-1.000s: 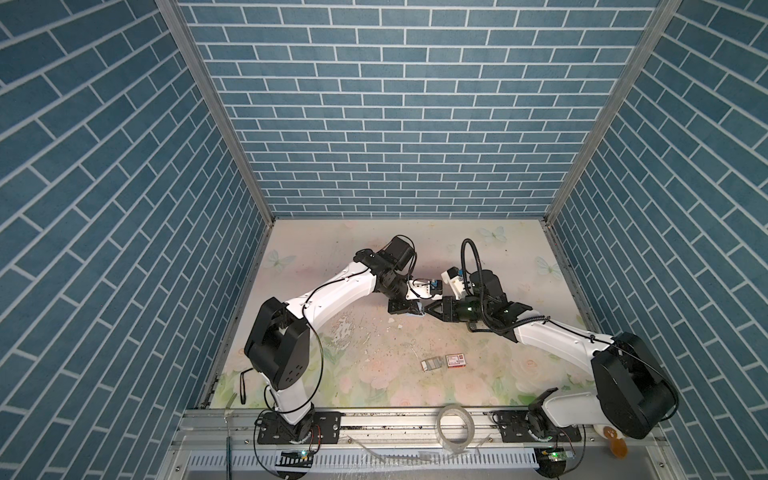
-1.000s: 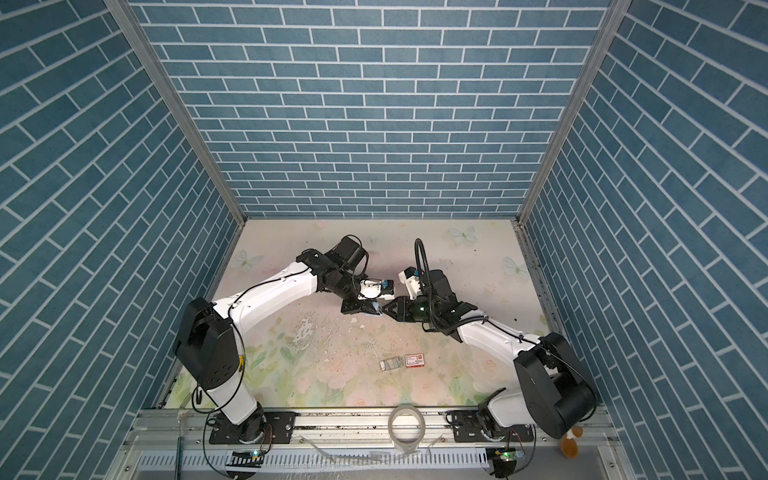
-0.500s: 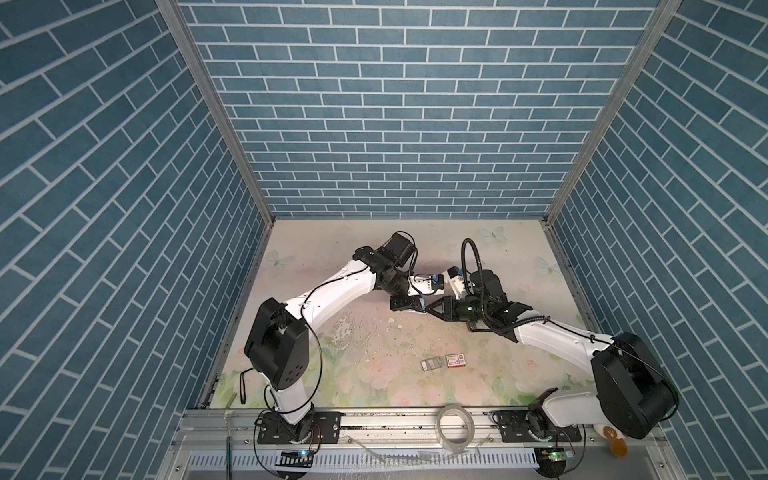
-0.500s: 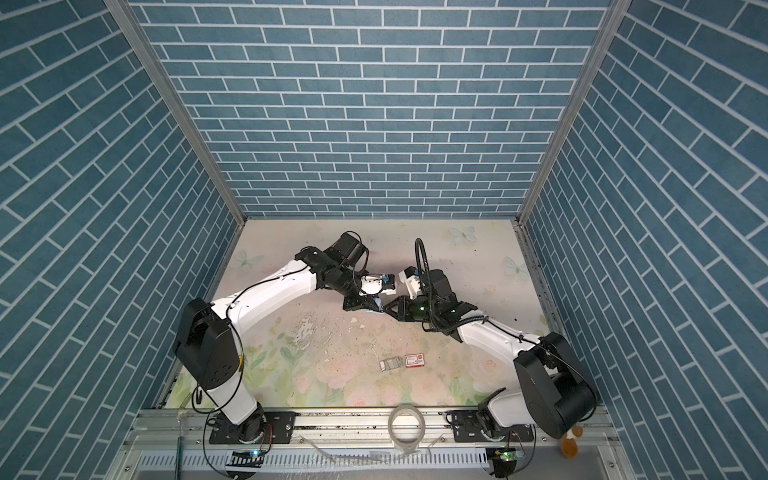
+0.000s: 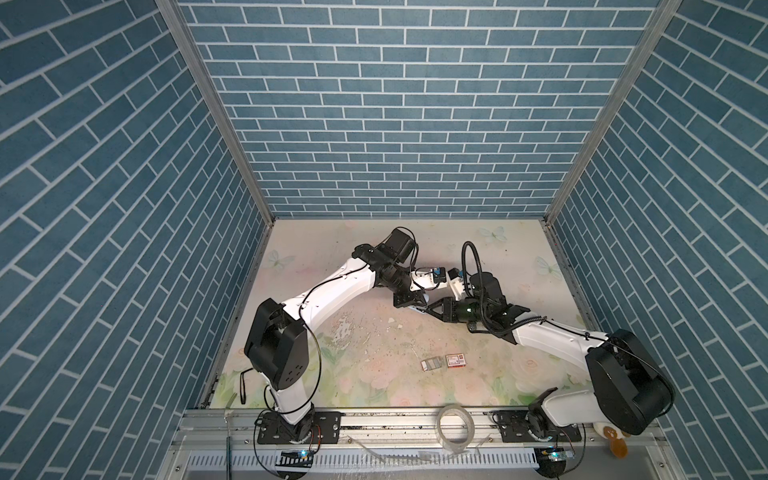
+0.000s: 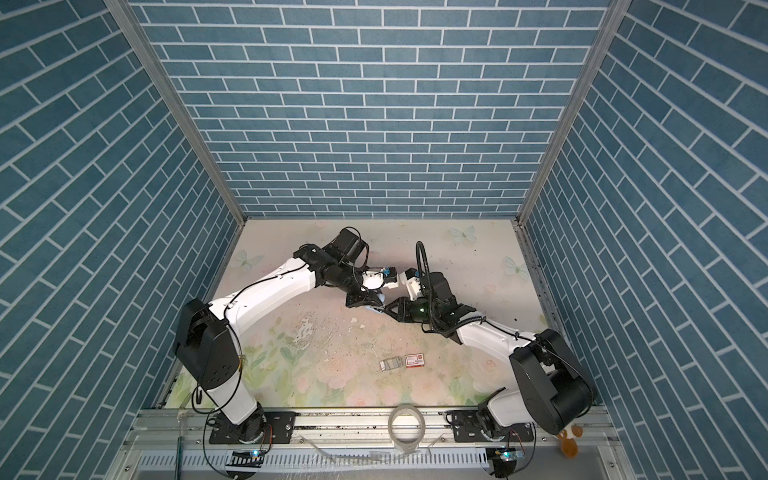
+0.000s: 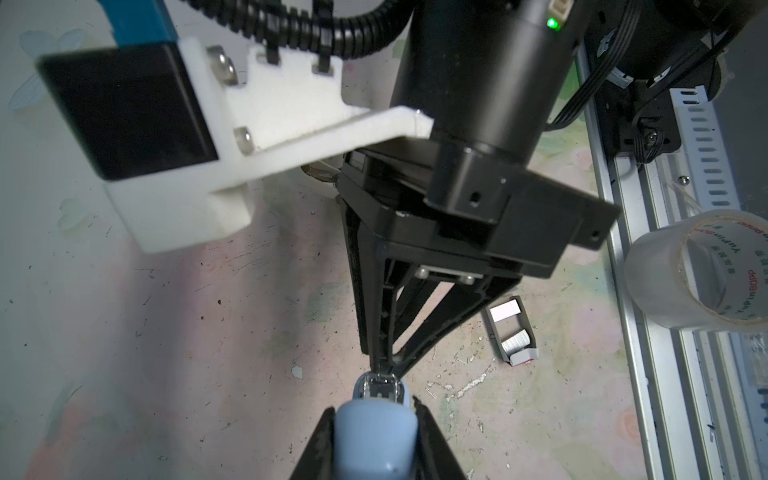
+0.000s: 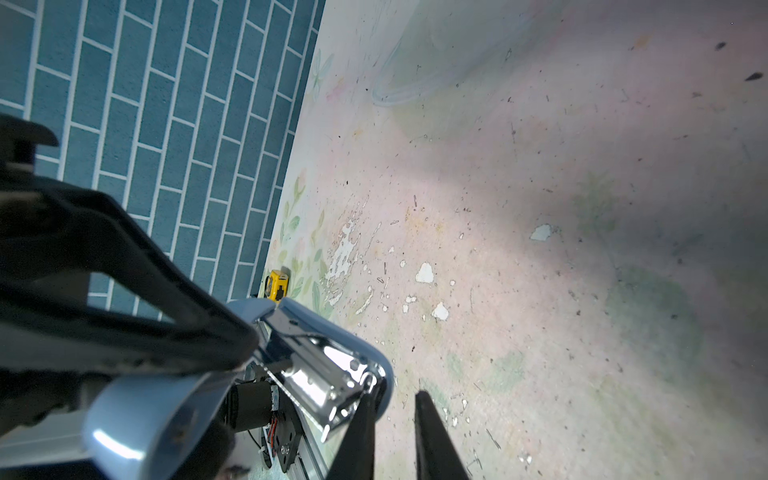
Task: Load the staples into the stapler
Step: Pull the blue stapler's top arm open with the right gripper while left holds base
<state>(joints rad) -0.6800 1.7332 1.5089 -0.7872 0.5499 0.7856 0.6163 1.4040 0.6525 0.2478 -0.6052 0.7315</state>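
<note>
My left gripper (image 7: 374, 415) is shut on a light blue stapler (image 7: 374, 444) above the mat's middle, in both top views (image 5: 417, 305) (image 6: 365, 303). The stapler (image 8: 145, 424) is hinged open, its chrome magazine (image 8: 316, 374) bare. My right gripper (image 8: 392, 395) meets the magazine's front end (image 7: 380, 380); its fingers are closed down to a thin slit with nothing between them, and one finger (image 8: 357, 432) touches the chrome tip. The staples (image 7: 516, 341) lie as silvery strips in a small open tray (image 5: 432, 364) on the mat.
A white-and-red box (image 5: 456, 360) lies beside the tray. A clear tape roll (image 5: 455, 428) stands on the front rail. Loose staples and paint flecks litter the mat (image 8: 540, 291). A yellow object (image 8: 277, 284) sits by the left wall. Blue brick walls enclose three sides.
My left gripper has raised the stapler a little, up against the right gripper's fingertips. The right arm has hardly moved.
</note>
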